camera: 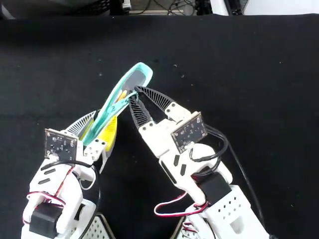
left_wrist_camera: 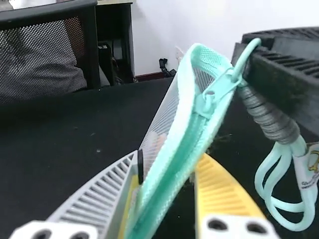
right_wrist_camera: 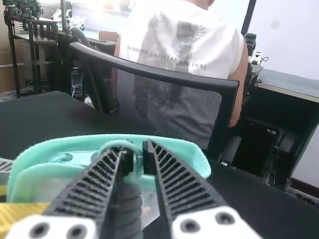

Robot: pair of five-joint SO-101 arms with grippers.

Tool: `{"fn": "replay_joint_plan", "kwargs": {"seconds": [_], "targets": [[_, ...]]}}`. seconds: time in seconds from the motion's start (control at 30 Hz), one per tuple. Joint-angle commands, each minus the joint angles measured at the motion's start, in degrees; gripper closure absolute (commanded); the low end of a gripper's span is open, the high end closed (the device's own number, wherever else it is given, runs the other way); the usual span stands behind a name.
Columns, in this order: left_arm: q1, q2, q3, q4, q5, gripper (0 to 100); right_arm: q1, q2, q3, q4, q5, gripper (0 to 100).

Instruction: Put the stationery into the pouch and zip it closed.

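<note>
The teal mesh pouch (camera: 123, 94) is held tilted above the black table, long edge up. My left gripper (camera: 105, 116), with one grey and one yellow finger, is shut on its lower end (left_wrist_camera: 167, 164). A yellowish piece of stationery (camera: 120, 95) shows through the mesh. My right gripper (camera: 133, 97), black-fingered, is shut on the zipper pull (right_wrist_camera: 130, 153) near the pouch's upper half. In the left wrist view the slider (left_wrist_camera: 207, 97) sits close to the pouch's top end beside the right gripper (left_wrist_camera: 249, 55), and the zip (left_wrist_camera: 174, 159) below it looks closed. A teal cord loop (left_wrist_camera: 279, 189) hangs down.
Black cloth covers the table (camera: 239, 64), with open room to the far side and right. The table's far edge (camera: 164, 14) runs along the top of the high view. A mesh-backed chair (right_wrist_camera: 164, 104) stands beyond it. Red and black cables (camera: 172, 204) trail from the right arm.
</note>
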Motion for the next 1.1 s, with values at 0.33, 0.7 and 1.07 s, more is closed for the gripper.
{"fn": "replay_joint_plan", "kwargs": {"seconds": [0.33, 0.7, 1.07], "targets": [[-0.4, -0.2, -4.8, -7.3, -0.8, 82, -0.6, 0.2, 0.0, -0.2, -0.3, 98.5], [-0.9, -0.3, -4.3, -7.2, -4.0, 97, -0.6, 0.2, 0.0, -0.2, -0.3, 98.5], [-0.5, -0.3, -3.7, -6.5, -4.0, 97, -0.5, 0.2, 0.0, -0.3, -0.3, 98.5]]}}
